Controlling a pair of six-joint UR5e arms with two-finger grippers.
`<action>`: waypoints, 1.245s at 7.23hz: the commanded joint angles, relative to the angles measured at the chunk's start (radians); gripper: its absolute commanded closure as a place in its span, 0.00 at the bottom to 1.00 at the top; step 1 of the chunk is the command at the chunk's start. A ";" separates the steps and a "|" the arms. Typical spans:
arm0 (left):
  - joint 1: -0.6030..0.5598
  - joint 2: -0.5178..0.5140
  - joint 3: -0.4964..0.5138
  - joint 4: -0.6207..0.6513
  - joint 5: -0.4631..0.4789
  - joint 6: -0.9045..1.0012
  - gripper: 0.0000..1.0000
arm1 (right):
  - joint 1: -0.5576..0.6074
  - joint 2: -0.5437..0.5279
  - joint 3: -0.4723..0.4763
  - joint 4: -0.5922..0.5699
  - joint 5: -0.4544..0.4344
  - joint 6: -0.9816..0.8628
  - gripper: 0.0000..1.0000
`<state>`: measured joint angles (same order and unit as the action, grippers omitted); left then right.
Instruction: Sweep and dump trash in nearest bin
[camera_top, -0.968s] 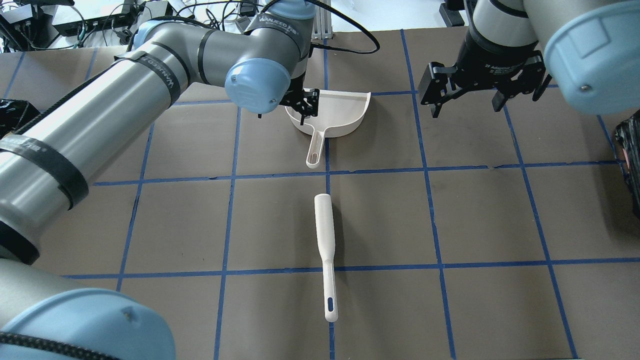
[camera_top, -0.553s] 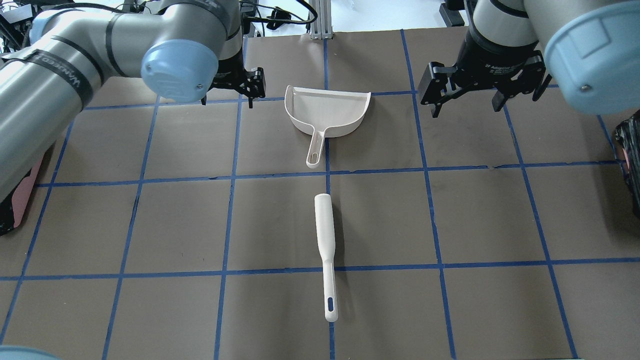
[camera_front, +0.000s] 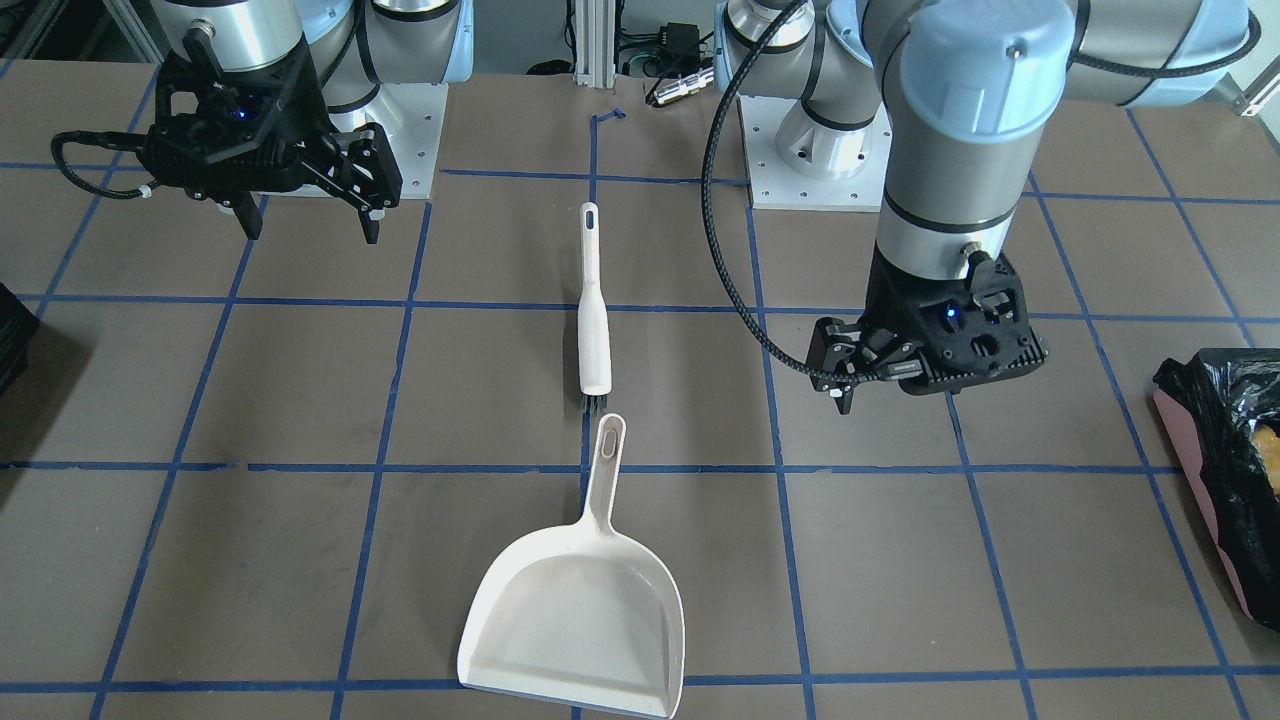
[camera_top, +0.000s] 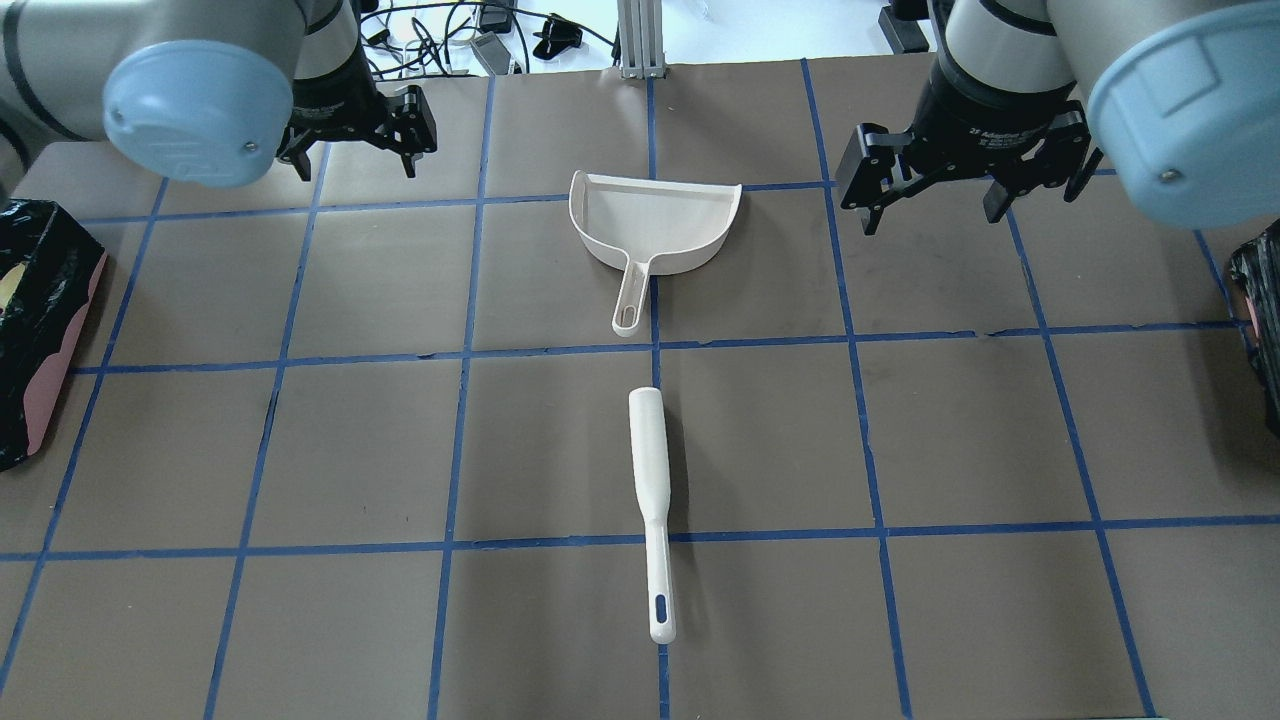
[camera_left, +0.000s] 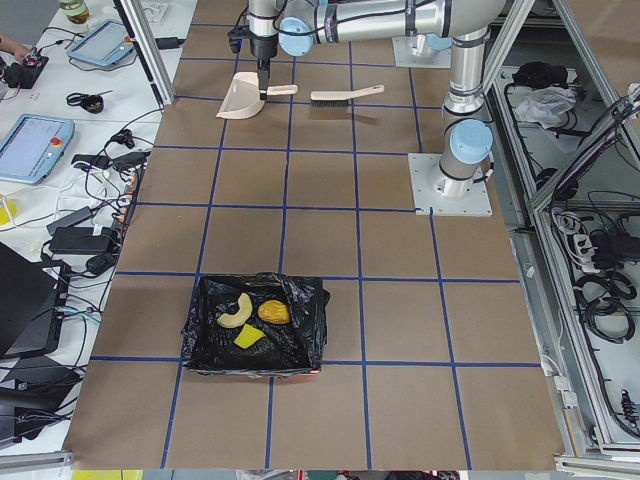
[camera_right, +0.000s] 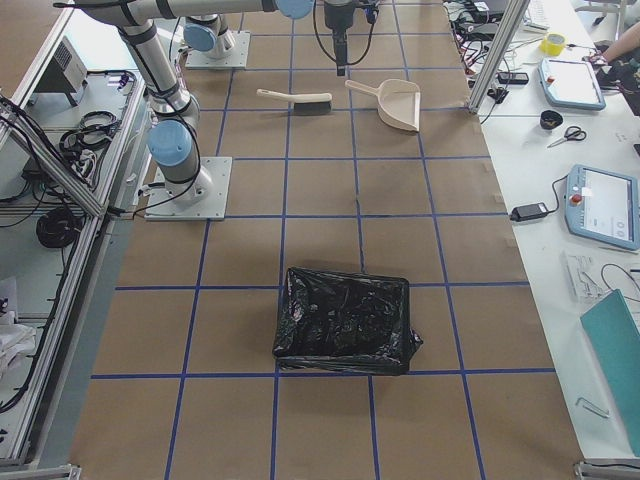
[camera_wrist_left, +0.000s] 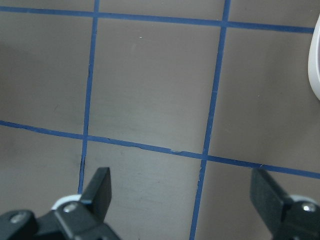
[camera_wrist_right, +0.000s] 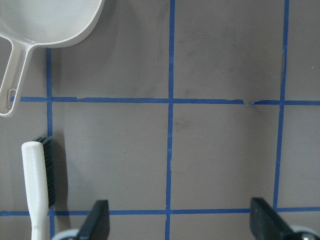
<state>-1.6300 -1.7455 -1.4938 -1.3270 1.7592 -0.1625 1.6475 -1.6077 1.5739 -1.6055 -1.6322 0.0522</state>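
Observation:
The three trash pieces lie inside the left bin, a pink-sided box lined with a black bag: a croissant shape, a brown oval lump and a yellow wedge. This bin also shows at the left edge of the overhead view and at the right edge of the front view. My left gripper is open and empty over bare table, left of the white dustpan. My right gripper is open and empty, right of the dustpan.
The dustpan lies flat with nothing in it, handle toward the robot. A white brush lies in line with it, nearer the robot. A second black-lined bin stands at the table's right end.
My left gripper has moved from the dustpan's left rim to the far left, uncovering the left bin. The dustpan, the brush and the right arm have not moved.

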 joint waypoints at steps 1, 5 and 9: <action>-0.010 0.110 -0.003 -0.084 -0.140 -0.003 0.00 | 0.000 0.000 0.000 -0.001 0.000 0.000 0.00; -0.008 0.173 -0.040 -0.178 -0.136 -0.002 0.00 | 0.000 0.000 0.000 -0.001 0.000 0.000 0.00; 0.006 0.167 -0.045 -0.213 -0.136 0.000 0.00 | 0.000 0.000 0.000 -0.001 0.000 0.000 0.00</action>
<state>-1.6268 -1.5747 -1.5377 -1.5389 1.6237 -0.1622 1.6475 -1.6076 1.5739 -1.6060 -1.6321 0.0521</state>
